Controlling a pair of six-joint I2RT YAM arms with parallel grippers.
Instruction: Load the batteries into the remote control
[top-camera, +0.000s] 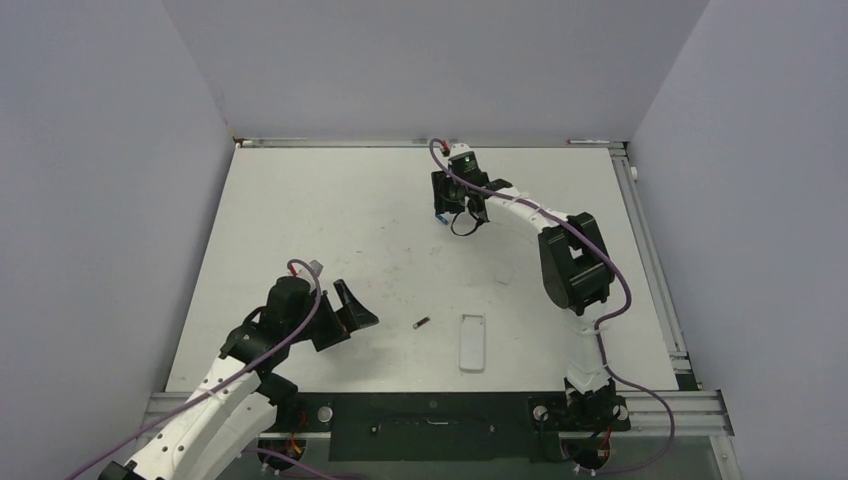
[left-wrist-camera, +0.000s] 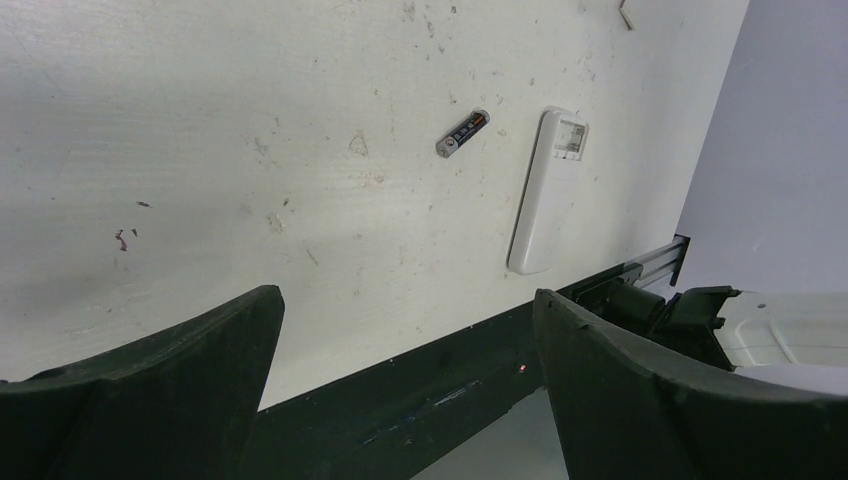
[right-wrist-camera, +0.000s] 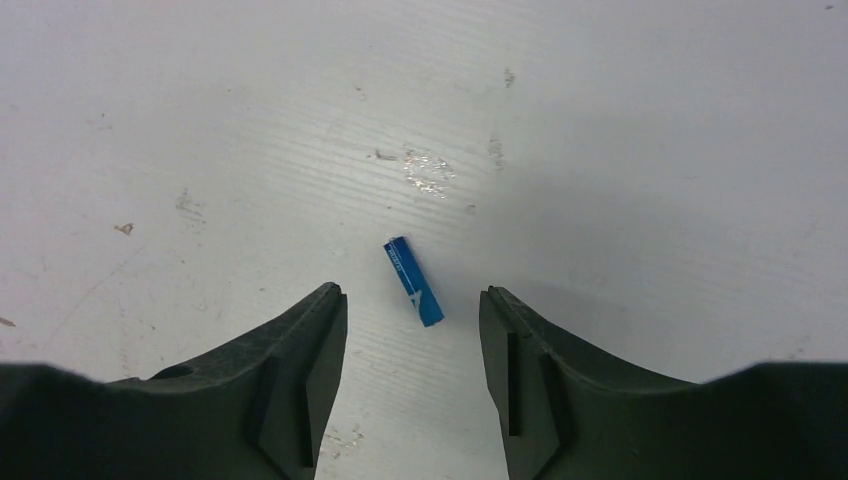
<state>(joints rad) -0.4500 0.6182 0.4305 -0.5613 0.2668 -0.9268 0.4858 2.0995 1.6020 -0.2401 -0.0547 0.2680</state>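
The remote control (top-camera: 472, 342) lies by the surface's (top-camera: 300, 220) near edge, long axis near-to-far, the dark battery (top-camera: 421, 323) slanted just left of it; far off, the blue battery (right-wrist-camera: 414, 281) lies aslant, untouched, between the right tool's (right-wrist-camera: 412, 293) parted jaws, while the left tool (left-wrist-camera: 407, 293) gapes wide.

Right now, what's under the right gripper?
The blue battery lies flat on the table, between the right gripper's open fingers and touching neither. From the top camera most of it shows beside the gripper.
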